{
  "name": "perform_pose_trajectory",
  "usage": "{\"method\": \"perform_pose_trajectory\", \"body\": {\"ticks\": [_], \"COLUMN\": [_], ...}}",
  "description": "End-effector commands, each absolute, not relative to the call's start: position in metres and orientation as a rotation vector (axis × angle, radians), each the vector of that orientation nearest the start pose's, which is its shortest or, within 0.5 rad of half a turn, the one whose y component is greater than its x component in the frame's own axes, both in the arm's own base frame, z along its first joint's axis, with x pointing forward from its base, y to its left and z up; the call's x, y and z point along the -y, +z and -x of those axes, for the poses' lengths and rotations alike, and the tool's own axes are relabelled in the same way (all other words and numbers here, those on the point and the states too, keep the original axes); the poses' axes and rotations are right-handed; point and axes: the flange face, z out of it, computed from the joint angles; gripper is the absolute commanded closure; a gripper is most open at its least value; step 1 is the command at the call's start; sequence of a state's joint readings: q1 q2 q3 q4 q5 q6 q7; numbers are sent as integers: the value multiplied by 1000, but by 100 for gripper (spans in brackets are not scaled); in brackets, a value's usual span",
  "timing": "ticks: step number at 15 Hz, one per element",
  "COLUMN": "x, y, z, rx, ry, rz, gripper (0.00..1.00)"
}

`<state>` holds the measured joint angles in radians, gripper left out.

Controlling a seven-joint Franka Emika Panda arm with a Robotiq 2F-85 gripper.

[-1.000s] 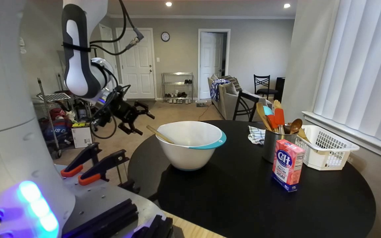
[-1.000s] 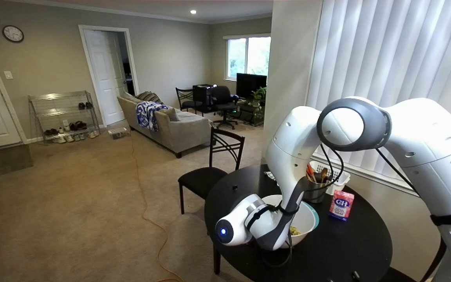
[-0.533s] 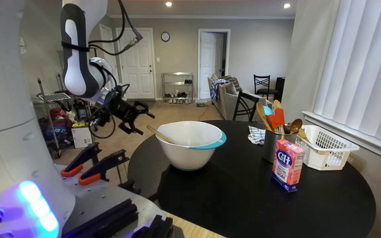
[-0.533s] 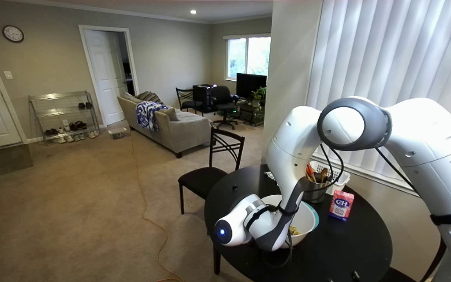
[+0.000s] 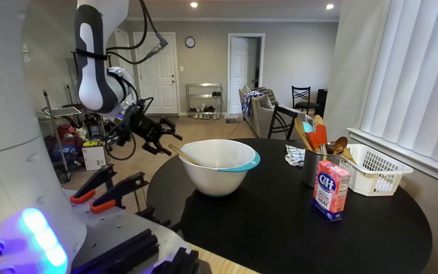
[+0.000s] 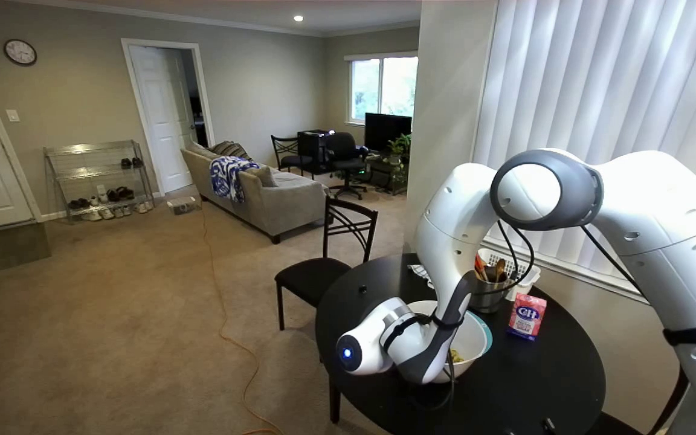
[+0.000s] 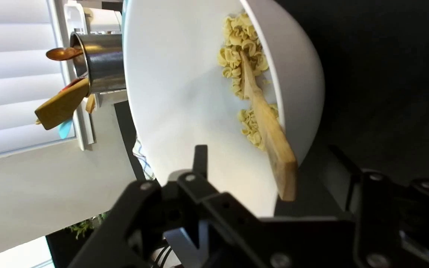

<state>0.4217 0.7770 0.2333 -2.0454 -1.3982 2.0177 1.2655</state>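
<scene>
Wrist view: a wooden utensil (image 7: 274,137) slants down the right of centre, its head in some pasta (image 7: 232,56) and its handle leaning out across the rim of the bowl (image 5: 211,180), which stands on the black worktop (image 5: 261,236). Since half a second ago the end effector (image 5: 175,145) has edged rightward at the middle left of an exterior view, and its tips now appear just beside the end of the handle. Bowl, utensil and the sugar box (image 5: 331,190) on the right of that frame haven't budged. To me that reads as lining up with the handle, nothing more so far. The end effector is released, its fingers (image 7: 200,163) spread wide, and I see nothing gripped.

What I can't settle is depth. From the wrist the handle's end appears between the fingers, yet whether it is truly within the gap or brushing one of them, I can't tell. The lower edge of that frame cuts the fingers off, and the one at lower right melts into dark blur. In an exterior view the arm (image 6: 444,235) covers the end effector and part of the bowl. The utensil's head is too buried to call spoon or spatula.
</scene>
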Motion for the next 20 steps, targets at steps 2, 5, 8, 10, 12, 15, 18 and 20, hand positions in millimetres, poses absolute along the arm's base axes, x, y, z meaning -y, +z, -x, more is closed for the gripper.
{"method": "perform_pose_trajectory", "body": {"ticks": [2, 5, 8, 10, 12, 15, 18, 20], "x": [-272, -274, -275, -276, -277, -276, -271, -265], "y": [44, 46, 46, 47, 48, 55, 79, 103], "z": [-428, -427, -427, -427, -428, -428, -433, -438], "rx": [-556, -560, -564, -566, -566, -568, -544, -521], "ry": [334, 340, 341, 347, 353, 368, 407, 470], "rz": [-2166, -2164, -2166, -2168, -2169, -2183, -2208, -2269], "gripper": [59, 78, 98, 100, 97, 97, 97, 97]}}
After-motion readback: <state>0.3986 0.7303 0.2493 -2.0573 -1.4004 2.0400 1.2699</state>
